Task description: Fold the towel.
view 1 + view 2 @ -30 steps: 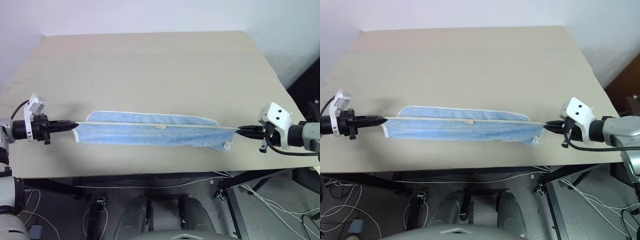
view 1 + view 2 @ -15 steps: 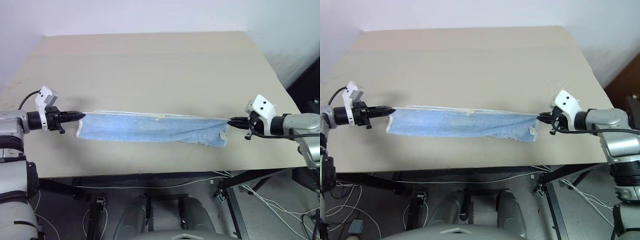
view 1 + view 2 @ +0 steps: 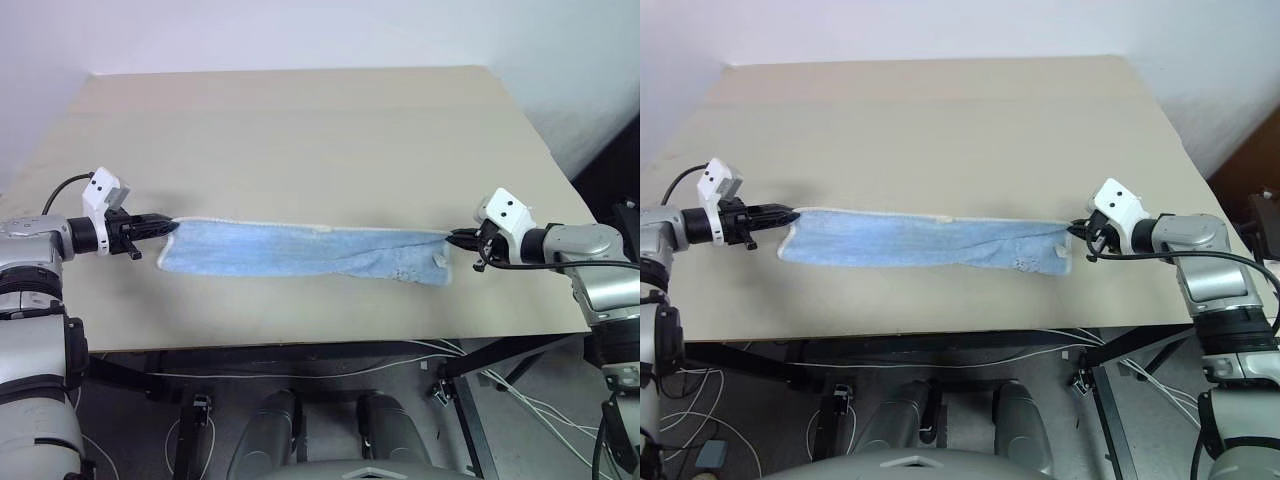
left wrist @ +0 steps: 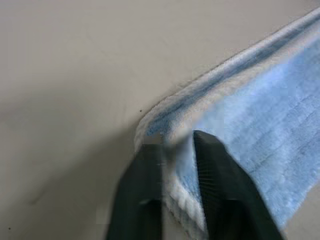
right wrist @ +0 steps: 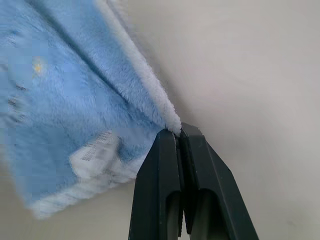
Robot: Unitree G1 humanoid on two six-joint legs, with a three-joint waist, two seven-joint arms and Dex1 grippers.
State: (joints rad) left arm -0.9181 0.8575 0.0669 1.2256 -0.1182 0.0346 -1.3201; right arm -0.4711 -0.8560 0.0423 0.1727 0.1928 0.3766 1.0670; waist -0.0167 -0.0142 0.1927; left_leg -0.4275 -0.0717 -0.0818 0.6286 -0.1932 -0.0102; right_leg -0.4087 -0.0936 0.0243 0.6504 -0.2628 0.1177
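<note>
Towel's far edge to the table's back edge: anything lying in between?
Nothing. In the left eye view, bare table runs from the towel to its back edge.

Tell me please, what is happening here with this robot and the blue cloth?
The robot is folding a light blue towel, which now lies as a long doubled strip across the beige table. The right gripper is shut on the towel's right end. At the other end, the left gripper has its fingers parted, with the towel's hemmed corner between them, so it seems to be letting go.
</note>
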